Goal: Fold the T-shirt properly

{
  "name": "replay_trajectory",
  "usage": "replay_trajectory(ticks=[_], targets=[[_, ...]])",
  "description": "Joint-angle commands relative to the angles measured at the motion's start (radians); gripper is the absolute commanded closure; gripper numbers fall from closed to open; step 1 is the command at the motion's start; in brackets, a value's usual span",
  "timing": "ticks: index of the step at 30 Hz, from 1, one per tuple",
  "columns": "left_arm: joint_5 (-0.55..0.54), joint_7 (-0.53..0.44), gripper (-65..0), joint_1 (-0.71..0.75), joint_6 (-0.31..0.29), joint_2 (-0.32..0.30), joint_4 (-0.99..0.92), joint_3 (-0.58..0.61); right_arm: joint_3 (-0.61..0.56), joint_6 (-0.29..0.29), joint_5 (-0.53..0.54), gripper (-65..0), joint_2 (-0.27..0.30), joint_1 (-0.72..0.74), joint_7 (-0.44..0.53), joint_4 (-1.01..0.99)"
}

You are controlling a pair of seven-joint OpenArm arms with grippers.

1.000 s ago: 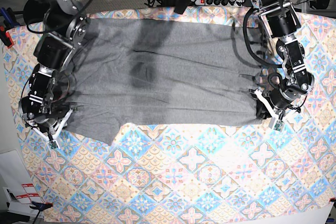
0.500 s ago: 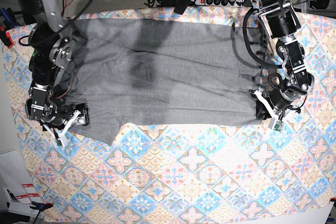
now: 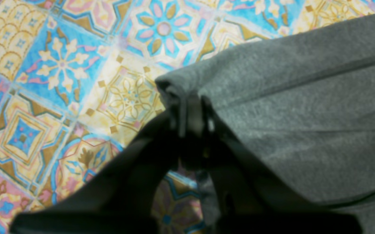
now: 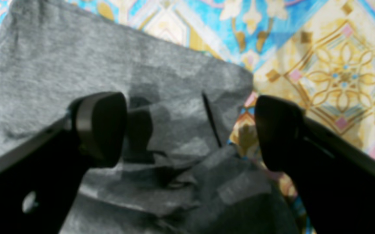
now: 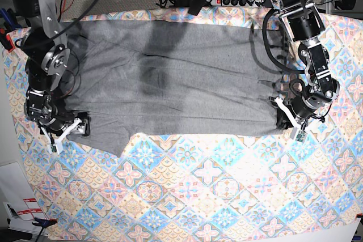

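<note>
We have the shirt [image 5: 176, 80] spread wide across the far half of the cloth [image 5: 215, 196], its long lower edge running side to side near the middle. Our left gripper [image 3: 190, 107] is pressed together on a folded corner of the shirt near the cloth's right edge, the fabric bunched between the tips. Our right gripper [image 4: 190, 130] stands spread, one finger [image 4: 99, 126] over grey fabric and the other over bare cloth, straddling the shirt's corner near the left edge without pinching it.

The risk, as we judge it, is an uneven lift. If the left arm pulls while the right has no hold, the shirt will drag and skew towards one side, and the fold will come out crooked. The right jaws could also close on the top layer only, since the fabric there lies crumpled in several layers, or nip the cloth beneath along with the shirt. The left pinch looks shallow, so a hard tug may slip it free.
</note>
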Motion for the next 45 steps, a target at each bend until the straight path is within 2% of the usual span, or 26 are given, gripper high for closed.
replay_trajectory(ticks=[1,3,4,6,8,10,12,23,27,32,37,45], targets=[[-0.015,-0.022,-3.1,-0.019,0.005,-0.014,0.019,-0.003,0.000,0.003,0.010,-59.2,0.016,0.017,0.018,0.012],[-0.015,-0.022,-3.1,-0.019,0.005,-0.014,0.019,-0.003,-0.010,0.006,0.010,-55.9,0.013,0.008,0.017,0.012],[-0.015,-0.022,-3.1,-0.019,0.005,-0.014,0.019,-0.003,-0.035,0.008,0.010,-52.0,0.013,0.007,0.017,0.012],[-0.015,-0.022,-3.1,-0.019,0.005,-0.014,0.019,-0.003,-0.095,0.008,0.010,-41.8,0.009,0.007,0.013,0.010],[-0.015,-0.022,-3.1,-0.017,0.005,-0.014,0.019,-0.003,-0.124,0.008,0.014,-28.9,-0.018,0.007,-0.019,0.018],[-0.015,-0.022,-3.1,-0.016,0.005,-0.014,0.019,-0.003,-0.113,0.008,0.014,-19.6,-0.042,0.007,-0.040,0.020],[-0.015,-0.022,-3.1,-0.014,0.005,-0.014,0.019,-0.003,-0.113,0.008,0.014,-14.4,-0.047,0.007,-0.060,0.020],[-0.014,-0.022,-3.1,-0.013,0.005,-0.017,0.019,-0.003,-0.110,0.006,0.011,-3.8,-0.042,0.007,-0.105,0.035],[-0.014,-0.022,-3.1,-0.013,0.005,-0.017,0.019,-0.003,-0.109,0.006,0.011,-1.8,-0.044,-0.009,-0.207,0.218],[-0.014,-0.022,-3.1,-0.013,0.005,-0.016,0.019,-0.001,-0.113,0.006,0.011,-1.4,-0.065,-0.138,-0.365,0.583],[-0.014,-0.024,-3.1,-0.013,0.005,-0.014,0.019,-0.001,-0.118,0.006,0.011,-1.4,-0.084,-0.188,-0.474,0.741],[-0.020,-0.022,-3.1,-0.011,0.005,-0.014,0.027,-0.001,-0.118,0.006,0.011,-1.3,-0.125,-0.293,-0.499,0.850]])
